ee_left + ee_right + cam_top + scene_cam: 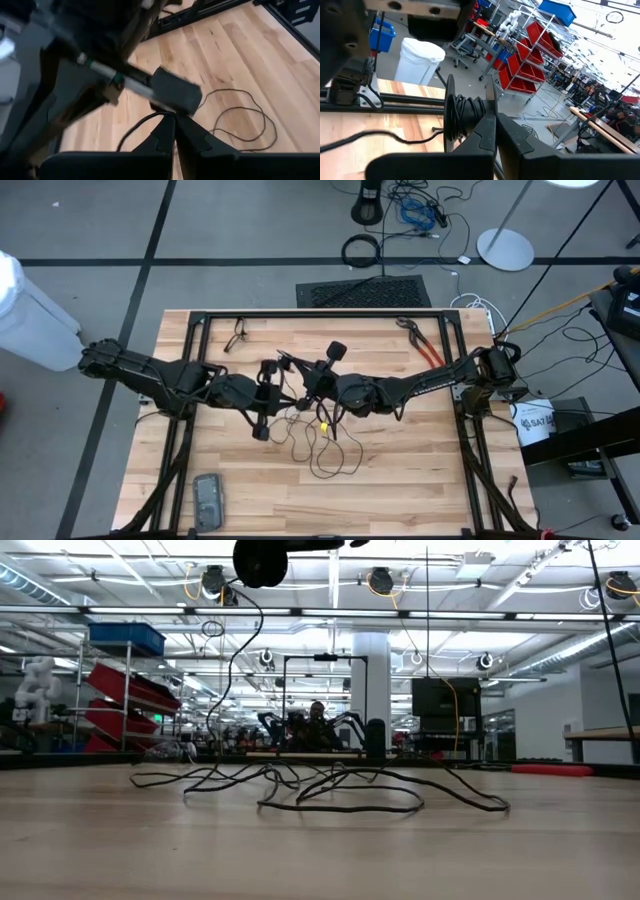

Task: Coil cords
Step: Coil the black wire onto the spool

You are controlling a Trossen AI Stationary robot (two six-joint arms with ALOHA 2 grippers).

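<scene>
You have two arms over one bench [400, 480] — the left end effector [283, 361] and the right end effector [300, 370], both closed, meeting near the middle. One thin black cord [325, 455] lies in loose loops on the wood; from the low view you can count it as a single tangle, though the separate loops can be told apart. One pair of red-handled pliers [428, 350] sits near the far right corner. One dark flat device [208, 500] rests near the front left edge. One small dark tool [237, 335] lies near the far left corner — what it is cannot be told.
</scene>
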